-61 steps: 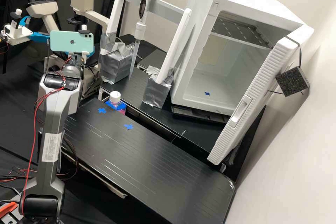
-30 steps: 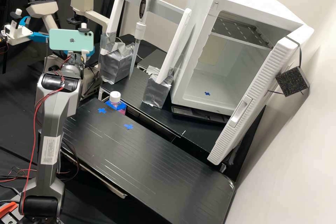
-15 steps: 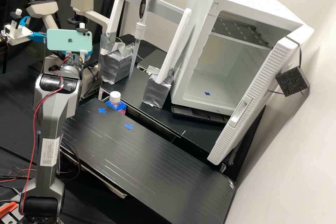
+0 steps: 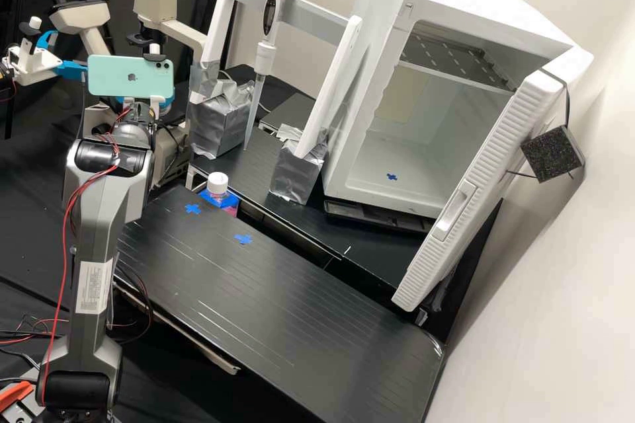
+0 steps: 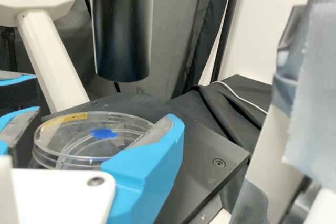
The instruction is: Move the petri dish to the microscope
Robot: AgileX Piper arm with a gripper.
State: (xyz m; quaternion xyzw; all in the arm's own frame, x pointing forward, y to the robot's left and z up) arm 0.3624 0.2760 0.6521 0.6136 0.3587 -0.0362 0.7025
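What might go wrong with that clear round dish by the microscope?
If raised or shifted, the petri dish might bump the black cylinder hanging over the dark microscope stage. The gripper sits close around the dish, so a sideways jerk could tip or nudge it.

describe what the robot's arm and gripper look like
The arm has dark grey angular segments, black rounded joints, a rectangular white printed label, and thin red and black cables outside. A mint-green phone is clamped near its wrist. The white gripper has chunky, bright blue fingers lined with grey pads.
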